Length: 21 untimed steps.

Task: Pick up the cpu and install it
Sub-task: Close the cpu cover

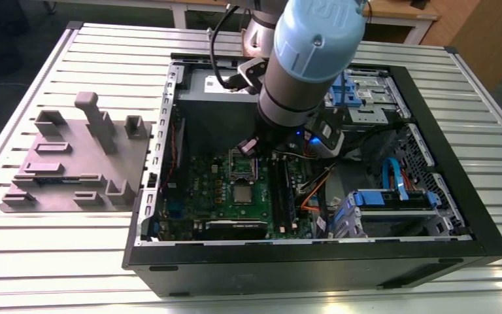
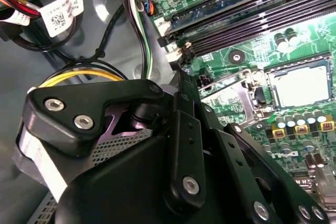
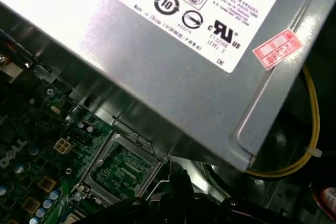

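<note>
The cpu (image 2: 300, 85) lies flat in its socket on the green motherboard (image 1: 220, 196), inside the open computer case (image 1: 321, 261). It is a small square chip with a pale silver-grey metal top, dull and smooth, with a dark border of socket around it. In the exterior view it shows as a light square near the middle of the board. Just beside it the socket's metal frame (image 2: 231, 98) stands swung open, and the board's green shows through its window in the first wrist view. A row of small capacitors (image 2: 299, 127) runs along one side of the socket, and long black memory slots (image 2: 247, 17) lie near it.

The claw (image 2: 181, 85) hangs low over the board, close to the open frame and apart from the cpu; nothing shows in its grip. It is fully shut. The arm (image 1: 312, 52) comes down into the case beside the grey power-supply box (image 3: 173, 51), where yellow wires (image 3: 310, 129) curl past one corner.

The case rests on a slatted metal surface (image 1: 76, 261). On the exterior view's left stands a grey holder block (image 1: 76, 163).
</note>
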{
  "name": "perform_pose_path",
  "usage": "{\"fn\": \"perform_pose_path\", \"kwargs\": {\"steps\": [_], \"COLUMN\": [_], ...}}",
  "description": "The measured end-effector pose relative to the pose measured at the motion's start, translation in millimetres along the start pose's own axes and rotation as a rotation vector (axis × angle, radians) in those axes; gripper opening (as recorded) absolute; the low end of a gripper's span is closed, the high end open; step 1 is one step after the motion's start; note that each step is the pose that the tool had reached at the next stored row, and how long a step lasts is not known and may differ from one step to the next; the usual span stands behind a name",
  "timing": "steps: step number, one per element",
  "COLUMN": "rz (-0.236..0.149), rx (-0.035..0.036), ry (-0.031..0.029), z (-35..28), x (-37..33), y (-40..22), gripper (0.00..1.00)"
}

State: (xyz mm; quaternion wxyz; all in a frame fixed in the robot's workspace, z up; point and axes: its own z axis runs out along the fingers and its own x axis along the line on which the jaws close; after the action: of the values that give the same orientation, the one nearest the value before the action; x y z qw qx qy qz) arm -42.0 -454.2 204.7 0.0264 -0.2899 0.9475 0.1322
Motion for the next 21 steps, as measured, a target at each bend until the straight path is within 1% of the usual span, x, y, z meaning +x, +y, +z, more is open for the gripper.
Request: {"fn": "perform_pose_path", "kwargs": {"steps": [7,13,16,20,21], "rz": [-0.003,-0.011,-0.018,-0.024,-0.025], "rx": [-0.0006,-0.0011,0.0005,0.0097,0.0097], "ry": [0.0002,0.0017,0.0049,0.0134,0.0136], "z": [2.9,5.0,5.3,5.3,5.3], "x": [-3.6,-3.5,-3.4,-3.3,-3.2], "y": [4.7,4.8,4.8,4.8,4.8], "gripper": [0.10,0.10,0.10,0.10,0.10]}}
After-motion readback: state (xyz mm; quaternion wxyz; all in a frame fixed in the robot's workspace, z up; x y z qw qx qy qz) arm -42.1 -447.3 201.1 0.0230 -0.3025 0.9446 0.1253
